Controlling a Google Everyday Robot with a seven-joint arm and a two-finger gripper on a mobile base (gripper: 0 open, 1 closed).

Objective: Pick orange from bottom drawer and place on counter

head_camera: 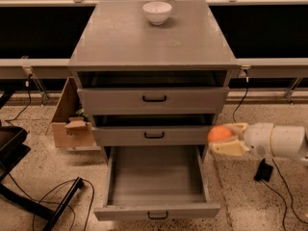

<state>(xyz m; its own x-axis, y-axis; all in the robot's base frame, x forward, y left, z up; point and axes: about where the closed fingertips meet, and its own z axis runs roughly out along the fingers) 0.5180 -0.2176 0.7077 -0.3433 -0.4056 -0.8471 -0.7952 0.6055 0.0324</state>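
Note:
The orange [219, 134] is held in my gripper [225, 138], whose cream fingers close around it from the right. It hangs in the air just right of the cabinet, level with the middle drawer. The bottom drawer [156, 177] is pulled out wide, and its grey tray holds nothing. The counter [144, 37] is the flat grey top of the cabinet, well above and left of the gripper. My white arm [276, 141] reaches in from the right edge.
A white bowl [157, 11] stands at the back of the counter. The top drawer [154, 98] and middle drawer [154, 134] stand slightly ajar. A cardboard box [70, 121] sits left of the cabinet. Black cables [57, 196] lie on the floor at left, and a black object [263, 170] at right.

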